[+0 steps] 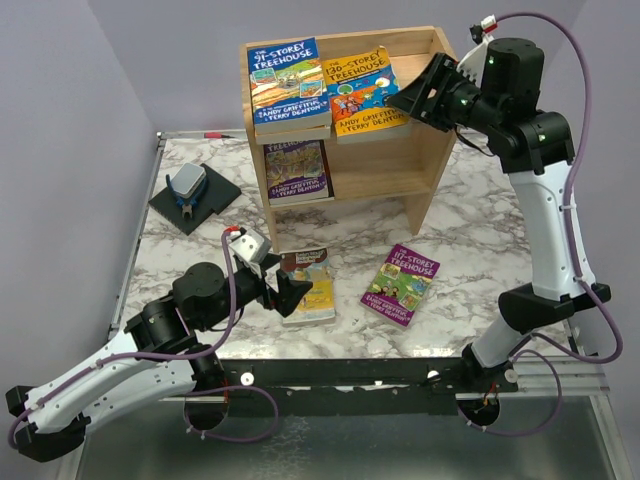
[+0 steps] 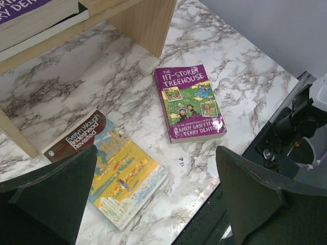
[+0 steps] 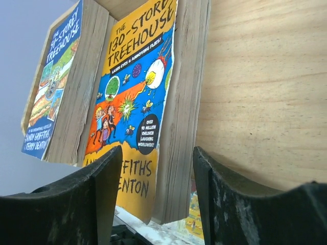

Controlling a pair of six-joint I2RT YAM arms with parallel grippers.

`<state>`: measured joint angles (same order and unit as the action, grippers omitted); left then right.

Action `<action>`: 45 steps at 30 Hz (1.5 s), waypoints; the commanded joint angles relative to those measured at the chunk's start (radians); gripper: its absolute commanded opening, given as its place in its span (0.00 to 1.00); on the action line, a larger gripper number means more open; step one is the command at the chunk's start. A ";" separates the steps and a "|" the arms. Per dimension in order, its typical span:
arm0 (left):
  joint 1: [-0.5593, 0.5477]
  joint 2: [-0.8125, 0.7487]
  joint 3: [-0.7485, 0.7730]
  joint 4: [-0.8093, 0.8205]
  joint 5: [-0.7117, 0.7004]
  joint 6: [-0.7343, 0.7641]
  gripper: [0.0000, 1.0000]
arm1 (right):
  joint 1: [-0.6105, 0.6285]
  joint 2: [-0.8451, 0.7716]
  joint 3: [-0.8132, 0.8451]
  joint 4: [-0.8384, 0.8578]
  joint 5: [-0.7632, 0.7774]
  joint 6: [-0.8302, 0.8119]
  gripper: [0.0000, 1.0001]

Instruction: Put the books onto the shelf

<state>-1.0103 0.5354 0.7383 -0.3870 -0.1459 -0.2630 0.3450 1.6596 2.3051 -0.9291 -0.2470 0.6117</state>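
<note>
Far left on the marble table (image 1: 470, 225): black square pad (image 1: 195, 200) carrying a blue-grey tool (image 1: 187, 186), well apart from the rest. Next, left gripper (image 1: 291, 292), jaws spread fully wide, holding nothing, high over an Evelyn Waugh paperback (image 1: 312, 290) lying flat before the wooden shelf (image 1: 425, 165). Just right of that, flat on the table, purple 117-Storey Treehouse (image 1: 400, 283). On the shelf's middle tier, another purple Treehouse book (image 1: 297, 172); on top, blue 91-Storey Treehouse (image 1: 288, 85) and orange 130-Storey Treehouse (image 1: 362, 92) side by side. Far right, right gripper (image 1: 405, 100), fingers parted either side of the orange book's right edge, not clamped; contact unclear.
</note>
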 commanded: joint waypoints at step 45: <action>-0.004 0.022 -0.010 -0.001 0.031 0.028 0.99 | -0.007 -0.288 -0.415 0.313 -0.123 -0.530 0.53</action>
<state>-1.0103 0.5571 0.7383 -0.3908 -0.1383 -0.2485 0.3447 1.3426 1.8645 -0.6483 -0.3359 0.1184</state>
